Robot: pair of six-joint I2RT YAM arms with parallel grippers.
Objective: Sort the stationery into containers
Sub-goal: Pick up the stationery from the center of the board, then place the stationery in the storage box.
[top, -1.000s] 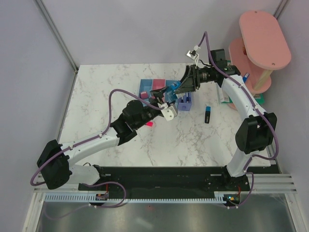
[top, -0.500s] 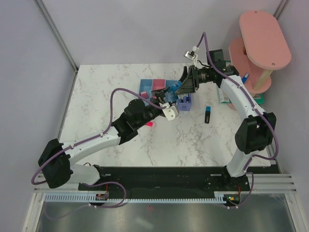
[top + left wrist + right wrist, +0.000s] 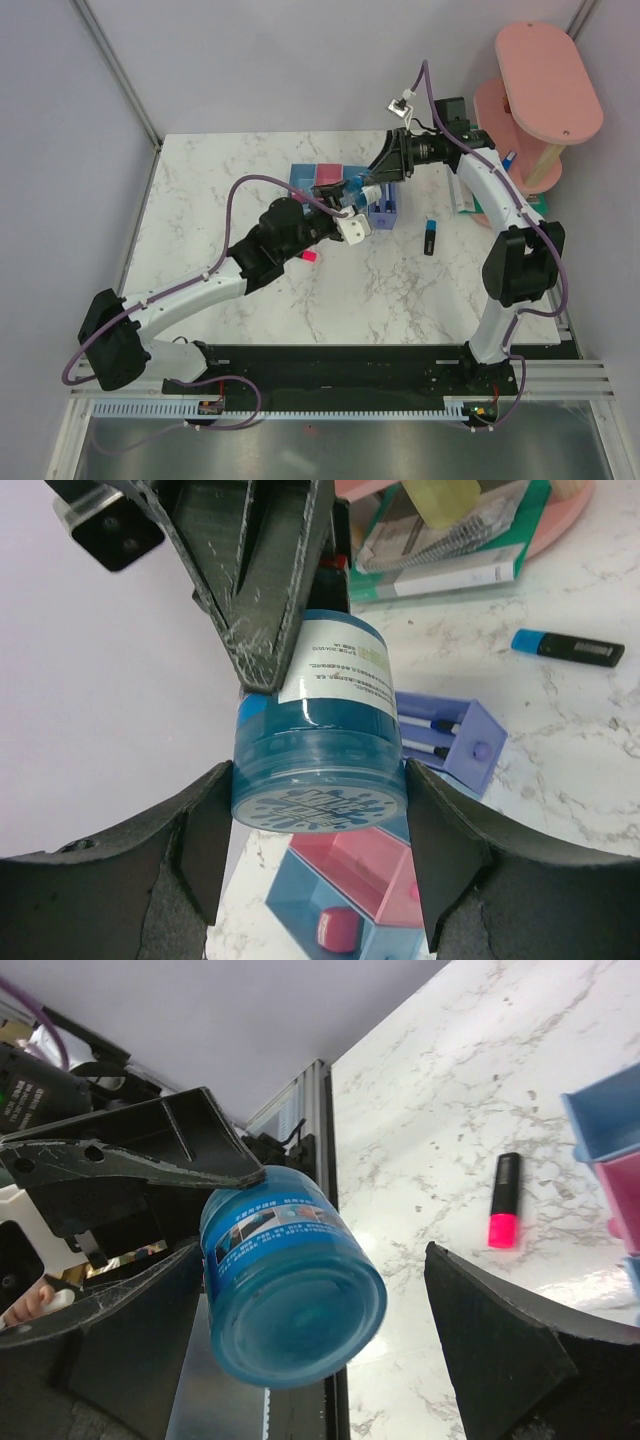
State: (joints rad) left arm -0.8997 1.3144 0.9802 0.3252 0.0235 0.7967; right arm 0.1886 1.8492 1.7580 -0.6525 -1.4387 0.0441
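Observation:
The round blue pot hangs in the air over the containers, a joined row of small blue, pink and violet trays. My left gripper is shut on the pot at its lid end. My right gripper is open around the pot's base, with a wide gap on one side. The violet tray holds thin pens, and a red-pink eraser lies in a blue tray. A pink-ended highlighter and a blue-ended one lie on the marble.
A pink two-tier shelf stands at the back right, with a green tray of notebooks at its foot. The two arms meet above the tray row. Grey walls close the table's left, back and right.
My right gripper has opened wide, let go of the blue pot and drawn back a little. The left gripper keeps its hold and has barely moved.

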